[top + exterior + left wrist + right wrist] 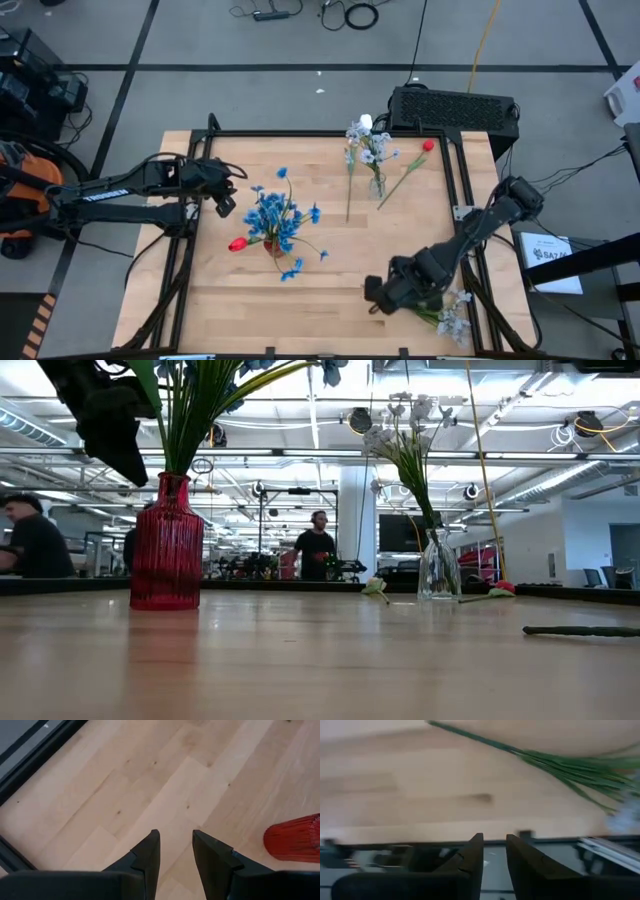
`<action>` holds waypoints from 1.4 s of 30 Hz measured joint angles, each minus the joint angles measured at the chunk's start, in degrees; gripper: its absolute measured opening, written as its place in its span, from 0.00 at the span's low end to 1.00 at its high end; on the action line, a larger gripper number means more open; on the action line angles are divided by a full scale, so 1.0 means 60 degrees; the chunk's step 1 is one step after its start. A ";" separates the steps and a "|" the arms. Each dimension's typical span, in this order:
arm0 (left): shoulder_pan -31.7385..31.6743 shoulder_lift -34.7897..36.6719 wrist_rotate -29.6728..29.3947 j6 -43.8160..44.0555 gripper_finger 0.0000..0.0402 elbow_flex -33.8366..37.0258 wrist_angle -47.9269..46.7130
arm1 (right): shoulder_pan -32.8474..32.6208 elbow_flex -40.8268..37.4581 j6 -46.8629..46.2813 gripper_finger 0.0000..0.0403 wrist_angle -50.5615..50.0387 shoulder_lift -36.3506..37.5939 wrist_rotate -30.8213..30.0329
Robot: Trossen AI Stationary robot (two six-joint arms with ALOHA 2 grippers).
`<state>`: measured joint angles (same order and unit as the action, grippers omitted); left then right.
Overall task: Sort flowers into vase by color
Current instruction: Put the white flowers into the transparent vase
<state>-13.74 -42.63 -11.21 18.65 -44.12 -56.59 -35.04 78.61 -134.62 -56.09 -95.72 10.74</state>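
We judge the step in hand to be picking up the pale spray [452, 320] lying at the table's [330, 300] near right corner; the right gripper [375, 297] hovers just beside its thin green stem, fingers narrowly apart and empty, and must close on that stem. The left gripper [226, 203] waits near the red vase [272, 244] of blue flowers [272, 215], fingers narrowly apart, holding nothing.

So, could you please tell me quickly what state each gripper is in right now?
Left gripper: open, holding nothing, beside the red vase.
Right gripper: open, holding nothing, near the pale spray.
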 joint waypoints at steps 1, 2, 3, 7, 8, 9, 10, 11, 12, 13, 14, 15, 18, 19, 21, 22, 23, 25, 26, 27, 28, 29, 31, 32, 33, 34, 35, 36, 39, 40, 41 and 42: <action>0.0000 -0.0006 -0.0002 -0.0004 0.30 0.0000 0.0012 | -0.0109 0.0000 0.0020 0.18 -0.0036 -0.0066 0.0122; 0.0000 -0.0009 -0.0002 -0.0009 0.30 0.0000 0.0018 | -0.0204 0.0000 0.0104 0.18 -0.0026 -0.0120 0.0205; 0.0000 -0.0015 -0.0002 -0.0011 0.30 0.0000 0.0023 | -0.0330 0.0000 0.0247 0.18 -0.0030 -0.0165 0.0248; 0.0000 -0.0018 -0.0002 -0.0015 0.30 0.0000 0.0035 | -0.0679 0.0000 0.1537 0.18 -0.0080 -0.0334 0.0240; 0.0000 -0.0018 -0.0002 -0.0015 0.30 0.0000 0.0059 | -0.0741 0.0000 0.2004 0.18 -0.0105 -0.0372 0.0248; 0.0000 -0.0016 -0.0002 -0.0015 0.30 -0.0003 0.0084 | -0.0783 0.0000 0.2553 0.18 -0.0065 -0.0422 0.0270; 0.0000 -0.0018 0.0000 -0.0015 0.30 0.0000 0.0087 | -0.0830 0.0000 0.3115 0.18 0.0031 -0.0471 0.0274; 0.0000 -0.0018 -0.0001 -0.0015 0.30 0.0000 0.0087 | -0.0866 0.0000 0.3698 0.18 0.0140 -0.0535 0.0263; 0.0000 -0.0018 0.0001 -0.0015 0.30 0.0000 0.0087 | -0.0892 0.0000 0.4259 0.18 0.0196 -0.0603 0.0257; 0.0000 -0.0018 0.0001 -0.0015 0.30 0.0000 0.0083 | -0.0896 0.0000 0.4833 0.18 0.0224 -0.0688 0.0251; 0.0000 -0.0018 0.0002 -0.0015 0.30 0.0000 0.0083 | -0.0894 0.0000 0.5361 0.18 0.0261 -0.0782 0.0252; 0.0000 -0.0018 0.0002 -0.0008 0.30 0.0000 0.0083 | -0.0897 0.0000 0.5833 0.18 0.0258 -0.0873 0.0256; 0.0000 -0.0018 0.0004 0.0007 0.30 0.0000 0.0080 | -0.0877 0.0000 0.6902 0.18 -0.0127 -0.1190 0.0257; 0.0000 -0.0018 0.0016 0.0011 0.30 -0.0001 0.0075 | -0.0868 0.0000 0.7164 0.18 -0.0250 -0.1293 0.0259; 0.0000 -0.0018 0.0038 0.0015 0.30 0.0000 0.0064 | -0.0864 0.0000 0.7749 0.19 -0.0421 -0.1514 0.0257; 0.0000 -0.0018 0.0042 0.0015 0.30 0.0000 0.0059 | -0.0864 0.0000 0.8035 0.19 -0.0452 -0.1594 0.0255; 0.0000 -0.0018 0.0046 0.0015 0.30 0.0000 0.0058 | -0.0864 0.0000 0.8335 0.21 -0.0423 -0.1679 0.0251; 0.0000 -0.0018 0.0049 0.0057 0.30 0.0000 0.0058 | -0.0864 0.0000 0.8945 0.24 -0.0360 -0.1784 0.0250; 0.0000 -0.0018 0.0055 0.0082 0.30 0.0000 0.0054 | -0.0864 0.0000 0.9127 0.26 -0.0390 -0.1820 0.0249; 0.0000 -0.0018 0.0064 0.0084 0.30 0.0000 0.0054 | -0.0864 0.0000 0.9269 0.29 -0.0458 -0.1853 0.0246; 0.0000 -0.0018 0.0071 0.0084 0.30 0.0000 0.0054 | -0.0864 0.0000 0.9369 0.31 -0.0544 -0.1880 0.0234; 0.0000 -0.0018 0.0073 0.0084 0.30 0.0000 0.0051 | -0.0868 0.0000 0.9449 0.34 -0.0660 -0.1904 0.0223; 0.0000 -0.0018 0.0074 0.0085 0.30 0.0000 0.0054 | -0.0884 0.0000 0.9633 0.39 -0.0959 -0.1972 0.0222; 0.0000 -0.0018 0.0074 0.0087 0.30 -0.0001 0.0054 | -0.0921 0.0000 0.9713 0.42 -0.1161 -0.2006 0.0200; 0.0000 -0.0018 0.0074 0.0087 0.30 0.0000 0.0054 | -0.0940 0.0000 0.9825 0.44 -0.1337 -0.2039 0.0193; 0.0000 -0.0018 0.0074 0.0087 0.30 0.0000 0.0054 | -0.0976 0.0000 0.9933 0.47 -0.1465 -0.2072 0.0193; 0.0000 -0.0018 0.0078 0.0087 0.30 0.0000 0.0054 | -0.1009 0.0000 1.0089 0.49 -0.1545 -0.2122 0.0183; 0.0000 -0.0018 0.0078 0.0088 0.30 0.0000 0.0054 | -0.1056 0.0000 1.0282 0.51 -0.1623 -0.2178 0.0187; 0.0000 -0.0018 0.0078 0.0094 0.30 0.0000 0.0054 | -0.1217 0.0000 1.0641 0.55 -0.1682 -0.2386 0.0187; 0.0000 -0.0018 0.0078 0.0098 0.30 0.0000 0.0057 | -0.1272 0.0000 1.0716 0.56 -0.1672 -0.2469 0.0186; 0.0000 -0.0018 0.0078 0.0107 0.30 0.0000 0.0058 | -0.1329 0.0000 1.0845 0.56 -0.1674 -0.2544 0.0186; 0.0000 -0.0018 0.0078 0.0120 0.30 0.0000 0.0058 | -0.1404 -0.0009 1.0999 0.56 -0.1671 -0.2639 0.0189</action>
<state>-13.74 -42.74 -10.74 19.38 -44.12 -56.25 -43.46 78.56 -68.63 -66.12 -111.56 11.88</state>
